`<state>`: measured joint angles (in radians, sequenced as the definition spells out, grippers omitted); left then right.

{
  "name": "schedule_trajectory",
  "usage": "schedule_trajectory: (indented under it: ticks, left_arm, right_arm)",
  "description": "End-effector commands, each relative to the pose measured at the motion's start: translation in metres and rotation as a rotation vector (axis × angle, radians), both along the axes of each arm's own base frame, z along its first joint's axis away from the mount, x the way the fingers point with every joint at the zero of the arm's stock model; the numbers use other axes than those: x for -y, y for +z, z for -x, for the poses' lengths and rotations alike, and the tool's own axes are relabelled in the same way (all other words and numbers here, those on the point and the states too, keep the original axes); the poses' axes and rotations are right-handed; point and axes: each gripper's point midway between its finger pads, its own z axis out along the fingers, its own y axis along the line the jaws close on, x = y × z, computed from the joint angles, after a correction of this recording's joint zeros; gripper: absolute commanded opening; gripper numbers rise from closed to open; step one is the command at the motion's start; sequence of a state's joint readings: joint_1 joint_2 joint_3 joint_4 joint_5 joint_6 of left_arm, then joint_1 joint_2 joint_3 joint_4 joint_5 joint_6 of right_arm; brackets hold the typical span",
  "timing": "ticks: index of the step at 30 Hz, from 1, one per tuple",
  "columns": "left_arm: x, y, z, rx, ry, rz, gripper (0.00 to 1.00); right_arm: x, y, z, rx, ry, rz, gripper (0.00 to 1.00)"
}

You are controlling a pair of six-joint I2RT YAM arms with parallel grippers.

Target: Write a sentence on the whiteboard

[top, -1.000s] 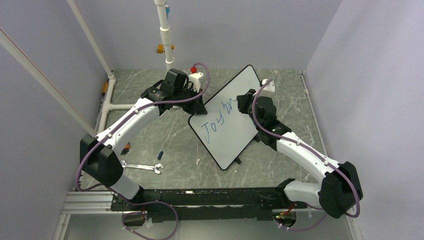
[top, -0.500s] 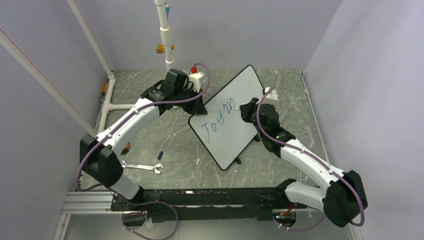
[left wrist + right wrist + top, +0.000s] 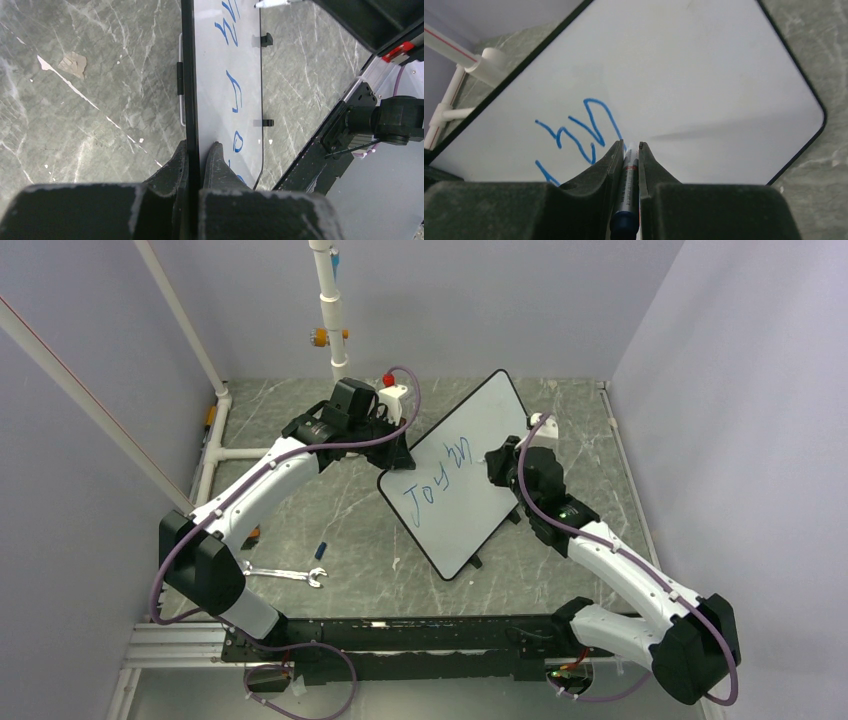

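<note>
The whiteboard [image 3: 470, 525] stands tilted on the table, its face toward the right arm. My left gripper [image 3: 396, 454] is shut on the board's left edge; in the left wrist view the fingers [image 3: 199, 145] pinch the black rim. The sentence [image 3: 432, 478] is blue handwriting reading "Joy in", also seen in the left wrist view as the writing [image 3: 232, 92]. My right gripper [image 3: 493, 457] is shut on a blue-capped marker [image 3: 628, 190]. The marker's tip sits at the board just right of the last blue stroke [image 3: 596, 120]. Whether the tip touches the board is unclear.
A wrench [image 3: 285, 573] and a small blue piece [image 3: 320, 548] lie on the marble tabletop at the near left. A white pipe [image 3: 330, 310] rises at the back, with a red-topped white fitting [image 3: 390, 388] behind the left gripper. Walls close in on both sides.
My right gripper has shifted slightly right and nearer along the board with the marker, and its elbow has swung toward the near right. The left arm and board have stayed put.
</note>
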<state>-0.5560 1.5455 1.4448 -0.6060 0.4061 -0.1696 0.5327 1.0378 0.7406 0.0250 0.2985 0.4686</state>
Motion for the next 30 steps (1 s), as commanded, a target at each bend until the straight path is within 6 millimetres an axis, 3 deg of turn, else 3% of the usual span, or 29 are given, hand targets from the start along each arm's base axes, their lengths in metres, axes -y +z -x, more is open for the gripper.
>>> schedule_trajectory:
  ticks: [1, 12, 30]
  left_arm:
    - [-0.050, -0.026, -0.036, 0.213, 0.049, -0.316, 0.00]
    - [-0.050, -0.028, -0.035, 0.210, 0.046, -0.325, 0.00]
    - [-0.047, -0.031, -0.032, 0.214, 0.034, -0.338, 0.00]
  right_arm:
    - [0.016, 0.041, -0.013, 0.094, -0.036, 0.024, 0.00]
    - [0.025, 0.055, -0.041, 0.112, 0.007, -0.005, 0.00]
    - [0.026, 0.044, -0.053, 0.106, 0.053, -0.027, 0.00]
